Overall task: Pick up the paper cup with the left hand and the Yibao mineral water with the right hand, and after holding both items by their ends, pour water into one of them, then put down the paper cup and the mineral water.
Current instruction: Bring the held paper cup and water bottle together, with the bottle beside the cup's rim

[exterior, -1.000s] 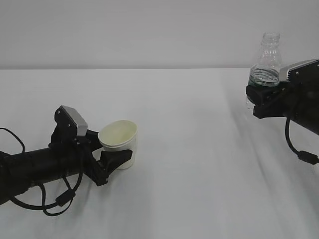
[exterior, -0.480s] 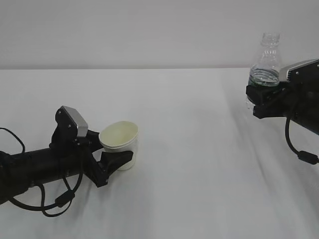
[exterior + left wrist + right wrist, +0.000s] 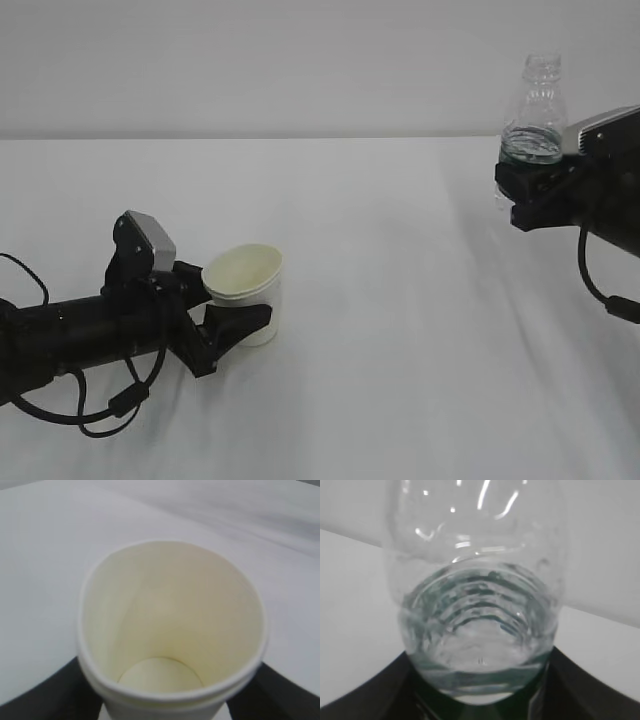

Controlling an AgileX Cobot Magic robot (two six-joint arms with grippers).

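Gripping the paper cup (image 3: 245, 290) low on its wall, the left hand (image 3: 215, 322) sits lower left of the exterior view, nearest the camera; jaws clamped on the cup w/ a black finger on either side. Cup is upright w/ a slight tilt, mouth open toward upper left, base at or just off the white table (image 3: 380, 300), can't tell which. Left wrist view looks straight into it: cream interior, dry bottom, no water yet.

Farther back, upper right of frame, the right hand (image 3: 530, 190) is clamped on the lower body of the Yibao mineral water (image 3: 533, 125), held upright and clearly above the tabletop. Neck is capless; water level sits well below the shoulder per the right wrist view, where the bottle (image 3: 480, 605) fills the frame w/ dark jaws at both bottom corners. Green label is hidden behind the gripper.

Progress, as a judgement: both grasps done, bottle raised. Left to do: bring the two together (well apart now), tip the bottle over the cup, pour, then set both down.
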